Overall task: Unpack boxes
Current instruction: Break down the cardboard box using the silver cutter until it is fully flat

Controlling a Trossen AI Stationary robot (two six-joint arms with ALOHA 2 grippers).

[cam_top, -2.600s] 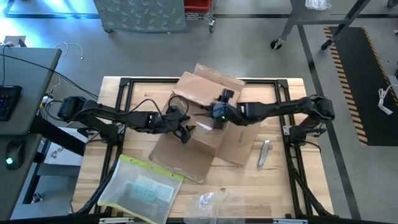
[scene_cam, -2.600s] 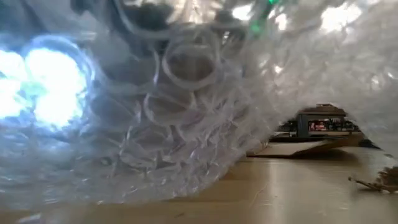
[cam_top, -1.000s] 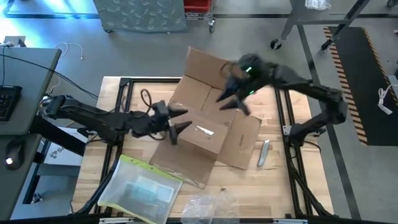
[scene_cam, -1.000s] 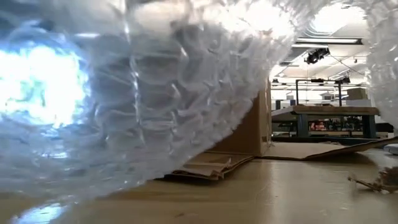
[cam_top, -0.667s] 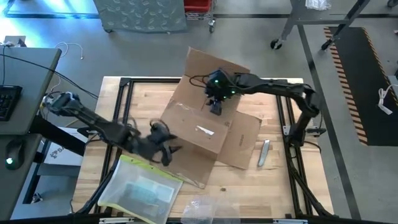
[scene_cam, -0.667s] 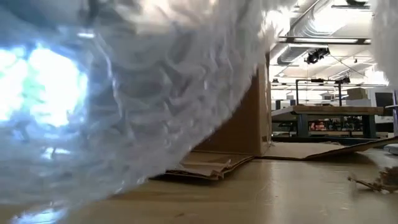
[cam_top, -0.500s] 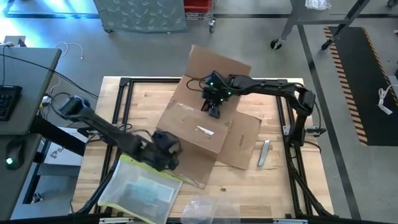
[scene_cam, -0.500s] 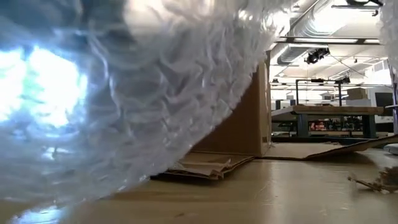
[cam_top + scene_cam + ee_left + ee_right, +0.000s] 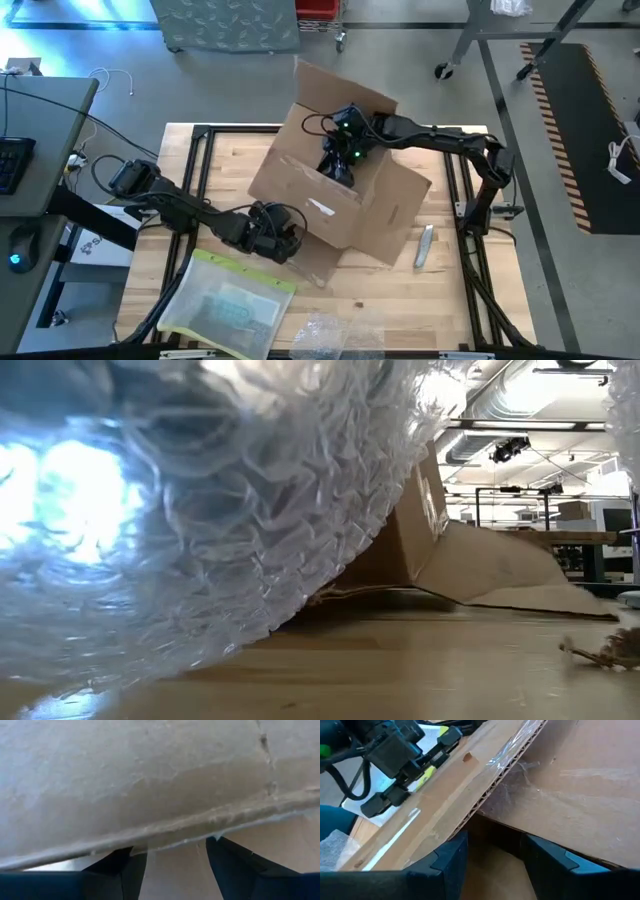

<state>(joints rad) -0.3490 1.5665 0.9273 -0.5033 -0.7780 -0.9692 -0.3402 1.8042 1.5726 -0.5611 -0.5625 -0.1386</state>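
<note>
My left gripper (image 9: 283,243), fingers apart, has dropped to the box's (image 9: 335,205) seven-o'clock flap; my right gripper (image 9: 338,170), also apart, now reaches inside, tipping the box.

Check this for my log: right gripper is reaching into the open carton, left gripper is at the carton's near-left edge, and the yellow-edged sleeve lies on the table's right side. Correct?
One thing is wrong: the sleeve lies on the table's front left, as the high view shows. The rest holds: the right gripper reaches into the open carton, and the left gripper is at its near-left edge.
</note>
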